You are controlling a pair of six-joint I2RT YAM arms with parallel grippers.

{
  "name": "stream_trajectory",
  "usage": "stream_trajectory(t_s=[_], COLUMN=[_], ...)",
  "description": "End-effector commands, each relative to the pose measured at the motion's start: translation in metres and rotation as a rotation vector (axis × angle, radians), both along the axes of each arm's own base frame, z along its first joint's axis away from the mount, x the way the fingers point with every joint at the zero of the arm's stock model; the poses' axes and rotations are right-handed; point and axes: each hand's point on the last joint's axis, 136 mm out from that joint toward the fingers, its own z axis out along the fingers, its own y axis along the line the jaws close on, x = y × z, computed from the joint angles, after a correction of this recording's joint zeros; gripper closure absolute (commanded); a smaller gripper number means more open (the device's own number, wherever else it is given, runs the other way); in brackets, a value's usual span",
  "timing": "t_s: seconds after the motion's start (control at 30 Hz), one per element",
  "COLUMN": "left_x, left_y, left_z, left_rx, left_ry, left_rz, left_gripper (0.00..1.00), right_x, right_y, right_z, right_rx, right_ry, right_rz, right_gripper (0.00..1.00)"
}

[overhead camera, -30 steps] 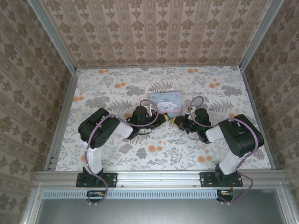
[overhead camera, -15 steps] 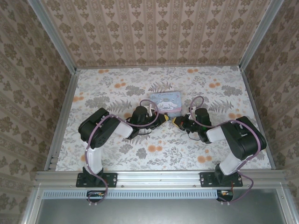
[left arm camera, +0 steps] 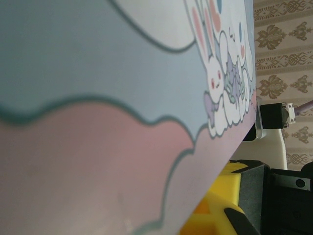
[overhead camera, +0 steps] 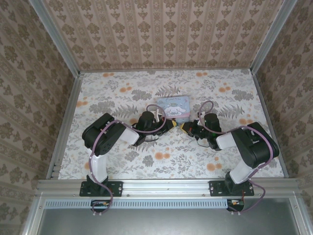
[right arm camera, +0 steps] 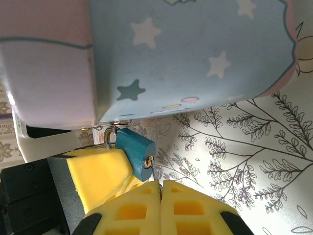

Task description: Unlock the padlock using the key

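In the right wrist view the padlock (right arm camera: 136, 152), a small teal block, hangs by its shackle from a metal loop (right arm camera: 108, 133) at the lower edge of the pastel-blue box (right arm camera: 195, 54); it tilts, keyhole end down. It sits just above the right gripper (right arm camera: 161, 185), whose two yellow fingers are pressed flat together. A thin sliver of metal, the key (right arm camera: 153, 172), runs from the keyhole into the seam between those fingers, so we take the gripper to be clamped on it (very little of the key shows).

To the padlock's left in that view, one yellow finger (right arm camera: 100, 169) of the left gripper (overhead camera: 171, 125) lies against the lock's side; this gripper is closed too, but we cannot tell whether it pinches anything. From above, the two grippers meet tip to tip just below the near edge of the box, left arm reaching in from the left and right arm from the right; the lock and key are too small to make out there. The left wrist view looks close along the box's printed face, blurred pink and blue with a cartoon rabbit.

The bench (overhead camera: 117, 90) is covered in a pale floral print with grey leaves and orange blossoms; the box lies near its middle. Walls (overhead camera: 161, 29) papered in a beige damask pattern close three sides; an aluminium rail (overhead camera: 166, 186) carrying the arm bases runs along the near edge.
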Motion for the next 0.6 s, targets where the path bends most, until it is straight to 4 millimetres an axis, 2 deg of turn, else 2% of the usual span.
stream_trajectory(t_s=[0.0, 0.23, 0.37, 0.57], left_x=[-0.005, -0.009, -0.012, -0.017], left_y=[-0.007, -0.010, -0.013, -0.017], left_z=[-0.004, 0.001, 0.011, 0.022], left_rx=[-0.007, -0.035, -0.112, -0.161], left_ry=[0.019, 0.047, 0.094, 0.130], left_rz=[-0.024, -0.032, -0.027, -0.047], left_gripper=[1.00, 1.00, 1.00, 1.00], right_x=[0.007, 0.009, 0.009, 0.009], right_y=[0.007, 0.011, 0.013, 0.014], right_z=[0.027, 0.037, 0.043, 0.043], right_rx=[0.030, 0.065, 0.086, 0.089], right_ry=[-0.100, -0.170, -0.215, -0.219], right_rz=[0.022, 0.039, 0.050, 0.058], right_gripper=[1.00, 1.00, 1.00, 1.00])
